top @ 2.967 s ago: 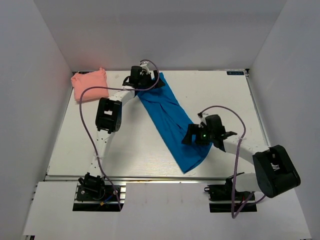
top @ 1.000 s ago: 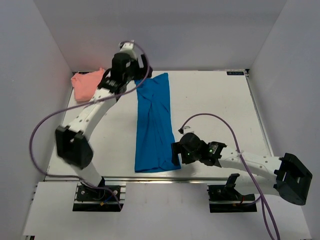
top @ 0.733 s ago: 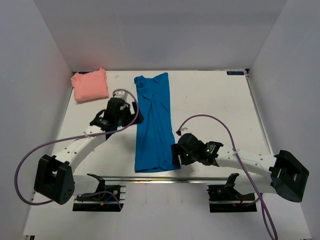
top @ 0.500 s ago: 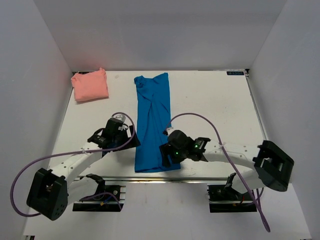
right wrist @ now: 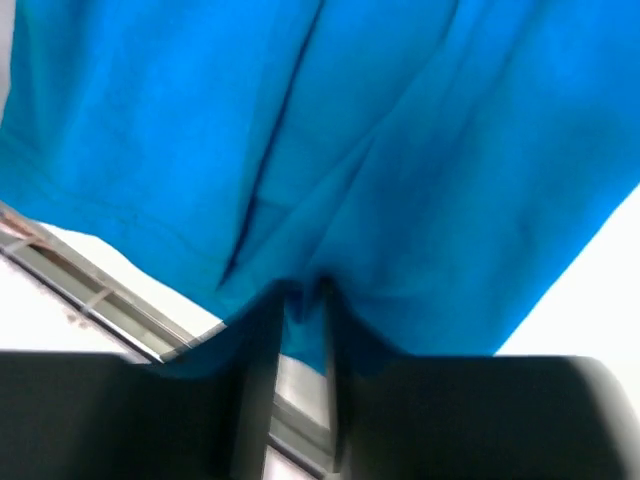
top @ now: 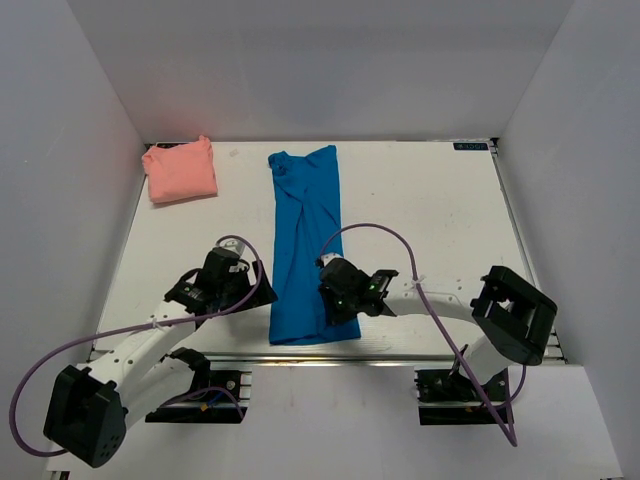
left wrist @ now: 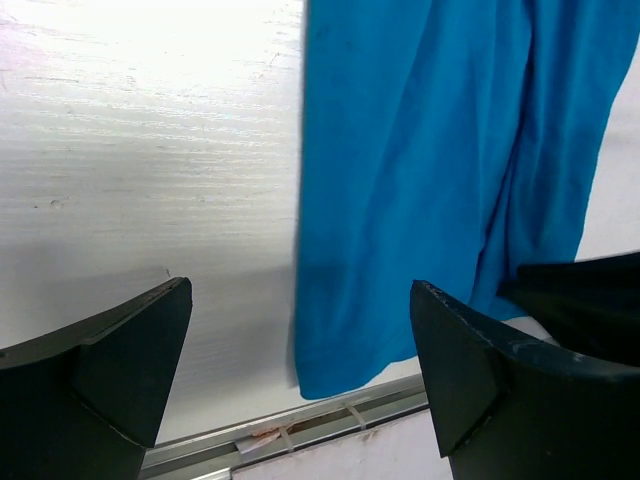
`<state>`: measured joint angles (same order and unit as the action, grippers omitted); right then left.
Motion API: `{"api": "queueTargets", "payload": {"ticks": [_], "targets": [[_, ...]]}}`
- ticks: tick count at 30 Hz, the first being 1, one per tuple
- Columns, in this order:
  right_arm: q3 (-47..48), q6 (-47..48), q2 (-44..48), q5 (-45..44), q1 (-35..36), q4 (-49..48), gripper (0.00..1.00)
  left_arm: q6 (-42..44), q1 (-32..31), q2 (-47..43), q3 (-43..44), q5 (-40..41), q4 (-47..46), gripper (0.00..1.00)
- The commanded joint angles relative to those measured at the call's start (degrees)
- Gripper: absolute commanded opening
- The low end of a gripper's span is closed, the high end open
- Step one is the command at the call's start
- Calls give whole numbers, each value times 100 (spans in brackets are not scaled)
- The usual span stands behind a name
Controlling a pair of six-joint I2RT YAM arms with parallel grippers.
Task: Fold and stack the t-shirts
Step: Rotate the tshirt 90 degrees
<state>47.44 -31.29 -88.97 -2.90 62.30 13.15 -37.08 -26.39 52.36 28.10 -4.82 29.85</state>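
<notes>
The bright blue t-shirt (top: 305,220) lies as a long narrow strip running from the table's far side to its near edge. The salmon pink t-shirt (top: 180,172) is a small square bundle at the far left corner. My right gripper (top: 332,292) sits on the blue strip's near right part. In the right wrist view that gripper (right wrist: 298,300) is shut on a pinched fold of blue cloth (right wrist: 400,130). My left gripper (top: 254,284) hovers just left of the strip's near end. In the left wrist view it (left wrist: 300,290) stands wide open, with the blue shirt's (left wrist: 430,150) near left corner between its fingers, untouched.
The table's near edge with its metal rail (left wrist: 300,435) runs just below the shirt's hem. White walls enclose the table on three sides. Purple cables (top: 370,232) loop above both arms.
The right gripper slid left onto the shirt's near end and closed on the cloth. The left arm swung from the far side down to the shirt's near left edge, still open.
</notes>
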Motion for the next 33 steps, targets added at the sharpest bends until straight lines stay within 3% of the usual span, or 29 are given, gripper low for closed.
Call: {"api": "queueTargets", "payload": {"ticks": [1,2,7,13,25,33], "targets": [[265,-202,-33,-378,36,-76,15,17,-15,90,-93,-18,-119,100],[309,-220,11,-413,54,-15,0,17,-15,177,-155,-71,-206,100],[309,-185,317,-317,80,74,0,17,-68,301,-287,-283,-488,100],[266,166,713,709,89,48,0,17,-68,494,-340,-335,-541,100],[90,378,1101,1467,133,-224,0,69,-68,855,-340,-388,-770,100],[380,641,627,1870,142,-356,0,69,-68,741,-393,-441,-717,100]]}}
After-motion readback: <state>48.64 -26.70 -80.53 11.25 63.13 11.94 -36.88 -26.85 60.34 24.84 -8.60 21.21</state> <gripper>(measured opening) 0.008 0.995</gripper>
